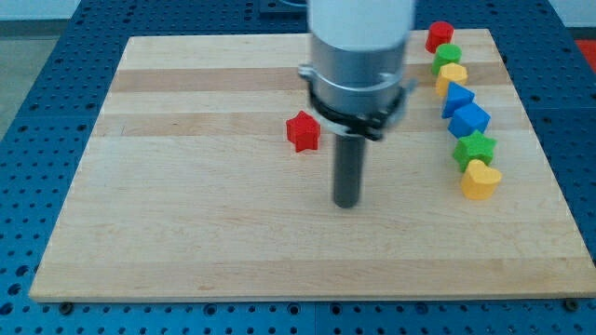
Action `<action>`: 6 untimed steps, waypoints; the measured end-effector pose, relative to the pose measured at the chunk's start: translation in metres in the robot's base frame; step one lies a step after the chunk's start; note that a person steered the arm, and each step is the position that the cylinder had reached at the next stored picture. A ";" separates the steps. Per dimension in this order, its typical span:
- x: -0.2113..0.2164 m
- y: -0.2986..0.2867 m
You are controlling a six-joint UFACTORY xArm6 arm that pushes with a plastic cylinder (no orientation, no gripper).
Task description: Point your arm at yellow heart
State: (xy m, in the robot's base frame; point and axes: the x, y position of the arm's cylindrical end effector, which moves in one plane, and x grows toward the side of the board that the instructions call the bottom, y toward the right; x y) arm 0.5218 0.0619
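Note:
The yellow heart lies near the board's right edge, at the lower end of a line of blocks. My tip is on the board near its middle, well to the left of the heart and slightly lower in the view. A red star-like block lies up and to the left of the tip. The arm's silver body hides part of the board at the view's top.
Above the heart, the line runs up the right side: green star, blue block, blue triangle-like block, yellow block, green block, red block. The wooden board lies on a blue perforated table.

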 end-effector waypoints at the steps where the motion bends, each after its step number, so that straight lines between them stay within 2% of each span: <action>1: 0.008 0.074; 2: 0.009 0.145; 3: 0.004 0.183; 4: 0.000 0.179; 6: -0.016 0.131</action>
